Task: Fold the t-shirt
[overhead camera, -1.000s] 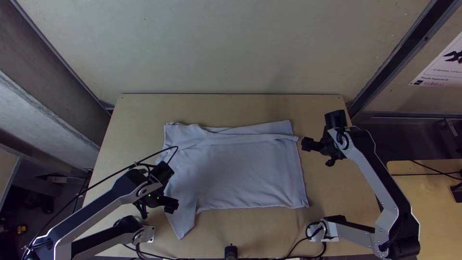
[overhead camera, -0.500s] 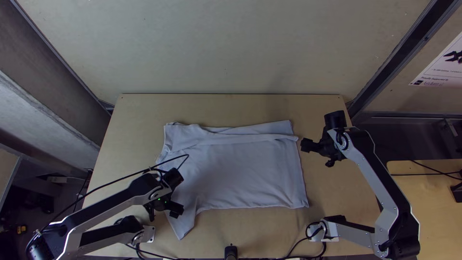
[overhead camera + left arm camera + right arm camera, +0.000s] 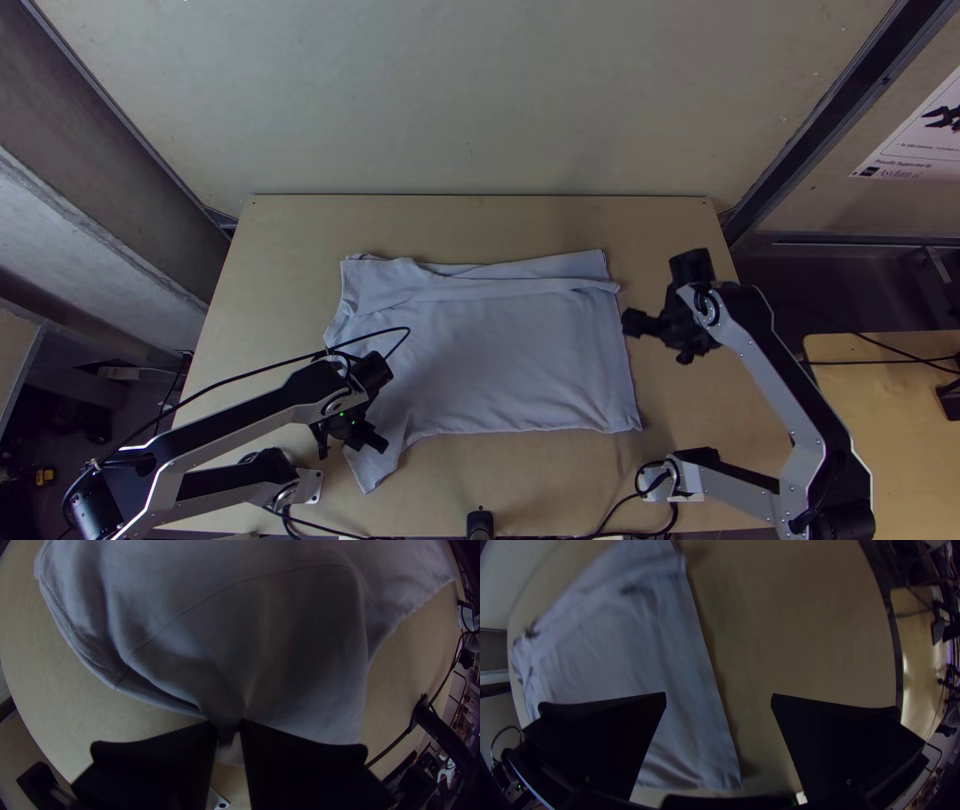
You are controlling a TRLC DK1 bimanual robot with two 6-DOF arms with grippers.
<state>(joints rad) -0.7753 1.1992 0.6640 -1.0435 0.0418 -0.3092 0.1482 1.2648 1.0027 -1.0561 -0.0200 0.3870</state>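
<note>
**Grey-blue T-shirt (image 3: 500,350), near sleeve (image 3: 300,670) pinched, probably for folding inward**

Light wooden table (image 3: 470,225): bears the shirt, spread across its middle with a band (image 3: 520,270) along the far side doubled over. Left gripper (image 3: 229,732): closed on cloth of the near sleeve, gathering it into creases. Right gripper (image 3: 719,697): fingers wide apart, holding nothing, beside the shirt's right-hand edge. Step in hand, as judged: bringing the near sleeve in over the body. Best done with a low, slow lift, just enough to clear the wood, then a carry toward the far side so that the sleeve turns over and lands within the near edge. A hard pull could drag the body askew; lower the cloth fully before letting go. Sleeve seam (image 3: 240,582): a likely guide for the crease. Pinched tip: needs smoothing, lest its gathers set.
</note>
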